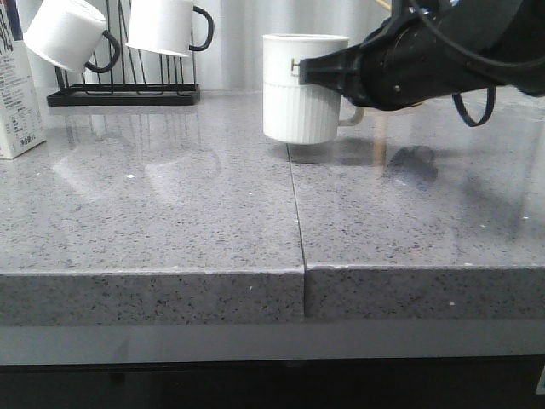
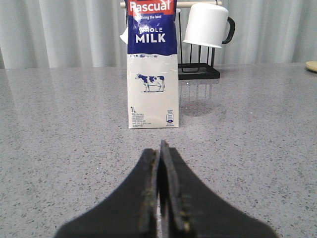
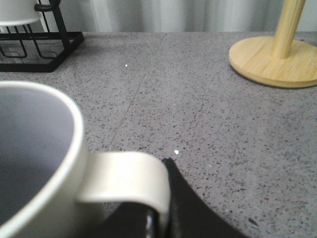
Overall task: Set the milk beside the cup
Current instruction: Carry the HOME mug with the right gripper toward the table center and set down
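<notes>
The milk (image 2: pixel 152 74), a tall white-and-blue "WHOLE MILK" carton with a cow picture, stands upright on the counter. In the front view the milk (image 1: pixel 17 102) is at the far left edge, partly cut off. My left gripper (image 2: pixel 159 153) is shut and empty, a short way in front of the carton and pointing at it. The cup (image 1: pixel 298 106), a large white ribbed mug, is at the back centre. My right gripper (image 1: pixel 328 70) reaches it from the right. In the right wrist view that gripper (image 3: pixel 158 210) is shut on the cup's white handle (image 3: pixel 129 181).
A black rack (image 1: pixel 123 89) carrying white mugs with black handles (image 1: pixel 162 24) stands at the back left, just beyond the milk. A wooden roll holder (image 3: pixel 275 57) stands behind the cup to the right. A seam (image 1: pixel 296 213) runs down the grey counter to its front edge.
</notes>
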You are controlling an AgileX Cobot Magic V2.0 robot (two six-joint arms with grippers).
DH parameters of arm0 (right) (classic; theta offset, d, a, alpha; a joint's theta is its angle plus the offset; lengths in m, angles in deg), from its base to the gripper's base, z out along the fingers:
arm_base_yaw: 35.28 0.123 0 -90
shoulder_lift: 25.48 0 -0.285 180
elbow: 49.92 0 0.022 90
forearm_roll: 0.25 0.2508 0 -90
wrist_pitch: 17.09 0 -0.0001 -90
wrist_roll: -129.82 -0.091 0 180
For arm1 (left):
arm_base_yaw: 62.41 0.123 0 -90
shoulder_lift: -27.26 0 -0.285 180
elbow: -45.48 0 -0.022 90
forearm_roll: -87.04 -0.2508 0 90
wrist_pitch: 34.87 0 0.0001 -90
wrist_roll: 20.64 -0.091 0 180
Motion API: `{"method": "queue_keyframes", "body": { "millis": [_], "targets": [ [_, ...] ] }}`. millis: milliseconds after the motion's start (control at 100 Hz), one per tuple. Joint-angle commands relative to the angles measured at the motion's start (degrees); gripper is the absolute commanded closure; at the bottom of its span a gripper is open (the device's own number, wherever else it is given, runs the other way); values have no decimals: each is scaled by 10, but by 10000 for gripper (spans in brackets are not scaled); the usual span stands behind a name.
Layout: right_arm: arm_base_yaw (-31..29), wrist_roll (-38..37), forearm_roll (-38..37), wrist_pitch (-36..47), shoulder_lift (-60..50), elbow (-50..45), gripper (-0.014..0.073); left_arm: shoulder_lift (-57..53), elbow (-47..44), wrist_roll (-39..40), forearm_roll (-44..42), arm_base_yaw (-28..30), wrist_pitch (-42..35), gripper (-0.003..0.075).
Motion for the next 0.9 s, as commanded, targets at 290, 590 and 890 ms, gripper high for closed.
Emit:
{"method": "queue_keyframes", "body": {
  "millis": [290, 590, 890],
  "targets": [
    [4, 5, 8, 57, 0, 22, 700, -17, -30, 4, 1, -3, -44, 741],
    [4, 5, 7, 31, 0, 20, 481, -17, -30, 4, 1, -3, -44, 741],
    [4, 5, 7, 17, -4, 20, 335, -17, -30, 4, 1, -3, -44, 741]
  ]
}}
